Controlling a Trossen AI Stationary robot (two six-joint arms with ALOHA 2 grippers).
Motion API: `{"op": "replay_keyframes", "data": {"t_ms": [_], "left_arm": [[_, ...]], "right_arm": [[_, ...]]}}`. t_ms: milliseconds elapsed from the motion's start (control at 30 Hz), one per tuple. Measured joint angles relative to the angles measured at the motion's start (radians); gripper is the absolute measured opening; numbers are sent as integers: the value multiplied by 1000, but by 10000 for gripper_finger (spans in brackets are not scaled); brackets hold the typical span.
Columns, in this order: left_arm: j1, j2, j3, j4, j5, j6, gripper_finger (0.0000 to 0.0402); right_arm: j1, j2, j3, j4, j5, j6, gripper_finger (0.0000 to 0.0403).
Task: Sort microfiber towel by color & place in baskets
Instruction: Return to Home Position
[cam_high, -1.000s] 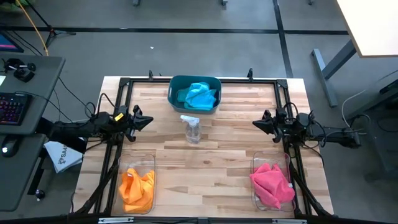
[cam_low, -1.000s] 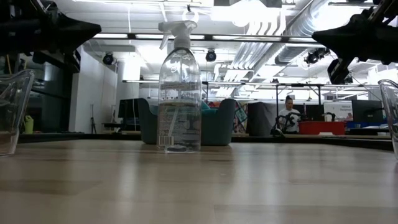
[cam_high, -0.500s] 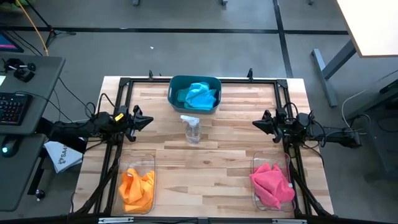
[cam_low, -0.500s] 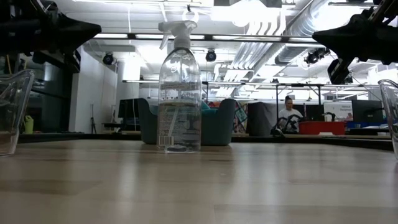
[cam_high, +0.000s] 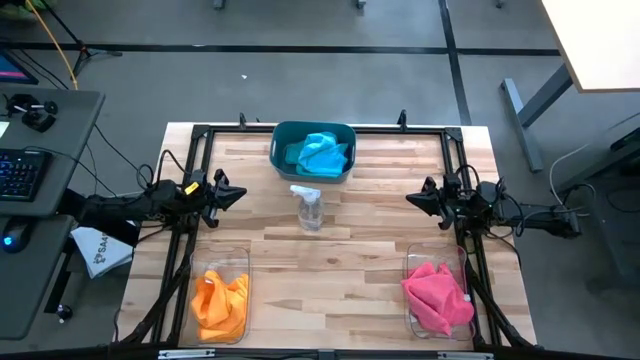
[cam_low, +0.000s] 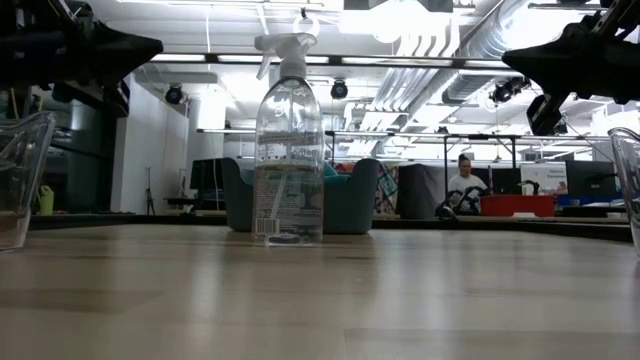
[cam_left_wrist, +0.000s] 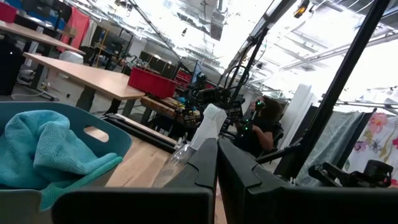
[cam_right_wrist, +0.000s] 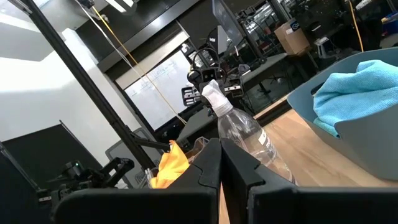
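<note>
A dark teal tub (cam_high: 313, 151) at the table's far edge holds a blue towel (cam_high: 322, 152). A clear bin (cam_high: 220, 298) near the left front corner holds an orange towel (cam_high: 219, 303). A second clear bin (cam_high: 438, 292) near the right front corner holds a pink towel (cam_high: 438, 298). My left gripper (cam_high: 238, 194) hovers shut over the table's left side, pointing right. My right gripper (cam_high: 411, 200) hovers shut over the right side, pointing left. Both hold nothing. In the left wrist view the blue towel (cam_left_wrist: 43, 155) lies in the tub.
A clear spray bottle (cam_high: 308, 207) stands upright in the table's middle, between the two grippers and just in front of the teal tub. Bare wood lies in front of it between the two clear bins. A person (cam_low: 464, 185) sits far behind the table.
</note>
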Motion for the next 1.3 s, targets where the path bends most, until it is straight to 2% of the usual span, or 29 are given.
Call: {"op": "replay_keyframes", "data": {"t_ms": [267,500,600,1000,1300], "left_arm": [[0,0,0,0,0,0,0],[0,0,0,0,0,0,0],[0,0,0,0,0,0,0],[0,0,0,0,0,0,0],[0,0,0,0,0,0,0]], "right_arm": [[0,0,0,0,1,-25,0],[-2,0,0,-1,4,-377,0],[-2,0,0,-21,4,-471,0],[-2,0,0,-154,4,-463,0],[-2,0,0,-176,5,-462,0]]}}
